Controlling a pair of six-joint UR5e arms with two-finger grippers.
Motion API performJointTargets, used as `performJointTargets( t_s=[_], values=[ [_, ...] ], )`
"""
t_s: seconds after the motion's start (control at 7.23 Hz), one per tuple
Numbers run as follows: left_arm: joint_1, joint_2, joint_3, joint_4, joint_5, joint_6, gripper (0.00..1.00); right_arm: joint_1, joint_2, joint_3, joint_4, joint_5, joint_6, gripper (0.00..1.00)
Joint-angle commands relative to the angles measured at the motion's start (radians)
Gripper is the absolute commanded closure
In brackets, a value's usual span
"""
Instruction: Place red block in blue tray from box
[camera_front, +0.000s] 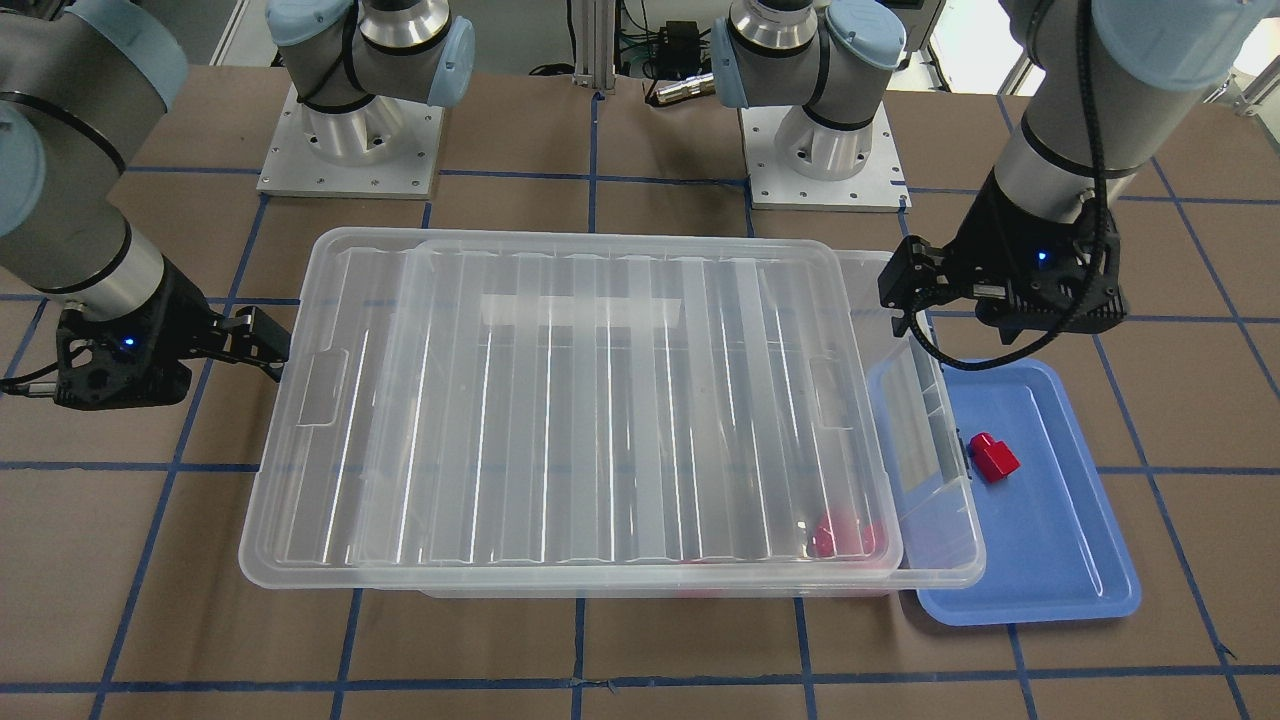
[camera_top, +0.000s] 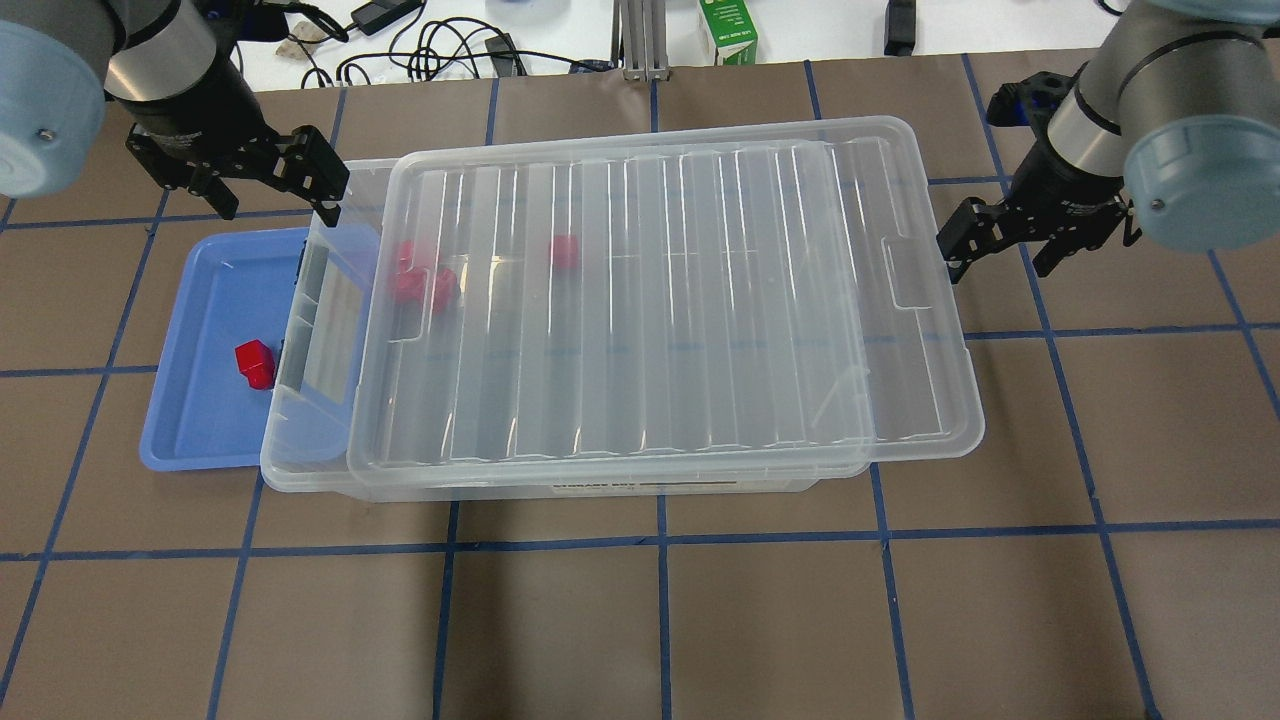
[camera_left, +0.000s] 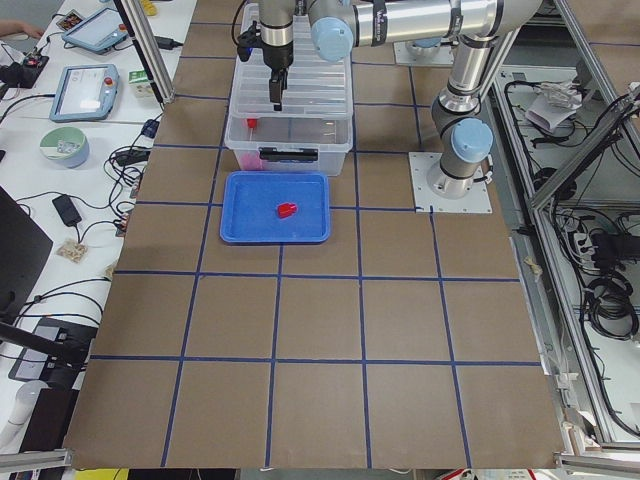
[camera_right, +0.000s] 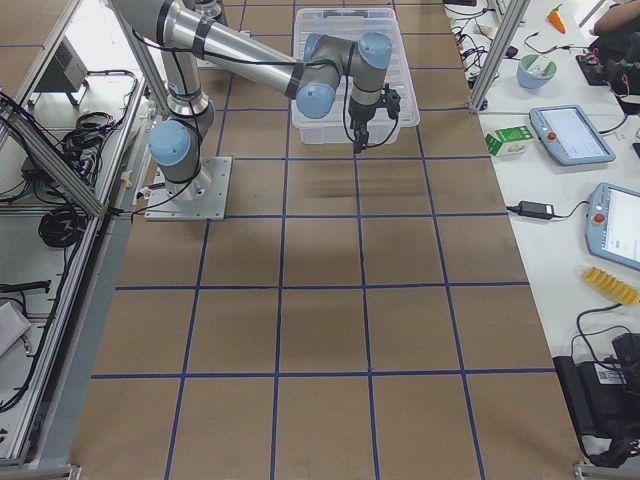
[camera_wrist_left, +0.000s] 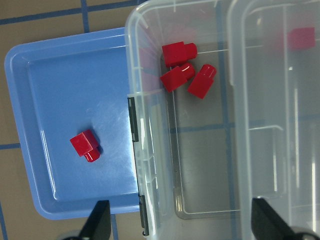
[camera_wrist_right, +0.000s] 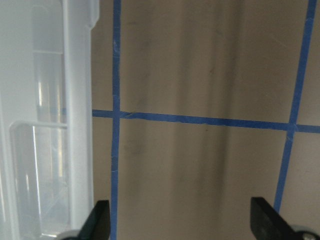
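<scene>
Red block (camera_top: 254, 363): lies on the floor of the blue tray (camera_top: 195, 300), near the tray's middle. It touches nothing else.

- Tray sits at the box's left end, well in from the surface's left edge.
- Box lid (camera_top: 650, 300) is shifted toward the robot's right, so the left end is uncovered.
- More red blocks remain inside: a cluster of three (camera_wrist_left: 185, 75) at the uncovered end, and one (camera_wrist_left: 300, 37) under the lid.
- Left tool (camera_top: 280, 212): jaws spread, empty, over the box's uncovered end.
- Right tool (camera_top: 1000, 262): jaws spread, empty, just off the box's right end, bare surface below.

Progress, judged: one block is in the tray, so the placement looks done. Squaring the lid may be left, if wanted.

Writing: a strip label (camera_top: 640, 487) on the box's long wall has dark print, too small to read. The green carton (camera_top: 727, 30) beyond the surface's edge is also illegible.
</scene>
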Motion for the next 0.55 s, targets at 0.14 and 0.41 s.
performJointTargets(
  t_s=[0.14,0.41],
  values=[
    [-0.087,0.03,0.0,-0.032,-0.006,-0.088,0.0,0.084,0.0,0.0,-0.002,0.001,0.079,0.0],
    [-0.084,0.041,0.019,-0.06,-0.013,-0.088,0.0,0.107,0.006,0.0,-0.007,-0.001,0.09,0.0]
  ],
)
